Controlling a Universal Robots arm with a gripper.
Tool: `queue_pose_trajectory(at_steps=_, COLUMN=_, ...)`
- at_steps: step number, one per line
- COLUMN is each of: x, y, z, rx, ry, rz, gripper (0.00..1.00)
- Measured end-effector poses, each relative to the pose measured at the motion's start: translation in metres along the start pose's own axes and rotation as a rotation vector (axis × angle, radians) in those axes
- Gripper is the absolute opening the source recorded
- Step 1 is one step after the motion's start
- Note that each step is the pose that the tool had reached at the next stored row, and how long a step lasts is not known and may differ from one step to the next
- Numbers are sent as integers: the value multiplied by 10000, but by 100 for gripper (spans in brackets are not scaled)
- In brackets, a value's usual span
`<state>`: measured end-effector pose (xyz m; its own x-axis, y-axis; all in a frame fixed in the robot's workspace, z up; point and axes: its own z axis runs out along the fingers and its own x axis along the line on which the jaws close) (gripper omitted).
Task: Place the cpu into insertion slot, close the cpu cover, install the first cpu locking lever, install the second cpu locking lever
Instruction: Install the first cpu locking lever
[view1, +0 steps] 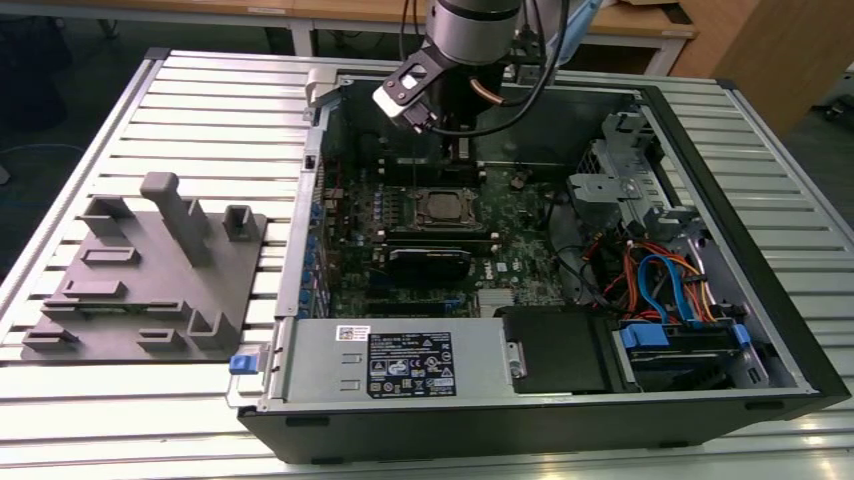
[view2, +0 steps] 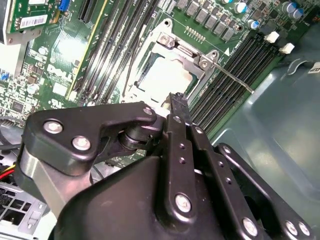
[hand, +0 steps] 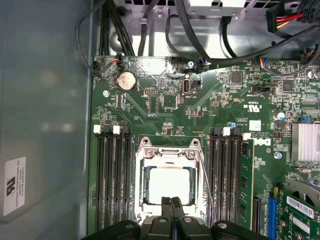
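Tabletop (view1: 200, 90): ribbed silver slats under open computer case (view1: 534, 430).
Room: wooden desks (view1: 641, 25) behind.
Fingers (hand: 166, 206): pressed together, empty, above the cpu (hand: 167, 182).

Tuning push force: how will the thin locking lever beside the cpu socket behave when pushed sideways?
The locking lever is a long, thin metal rod, so it probably flexes springily before it swings. Its smooth, narrow surface may let the gripper slide off. It looks very light, so any resistance would likely come from spring tension, not weight.
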<state>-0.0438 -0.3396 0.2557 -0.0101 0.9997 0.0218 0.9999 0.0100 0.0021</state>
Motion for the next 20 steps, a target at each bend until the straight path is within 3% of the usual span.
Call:
queue_pose_trajectory(at_steps=9, x=0, y=0, z=-1, rx=2, ry=1, rz=-48, gripper=10)
queue_pose_trajectory(at_steps=20, x=-5, y=0, z=-1, rx=19, ry=1, rz=-819, gripper=10)
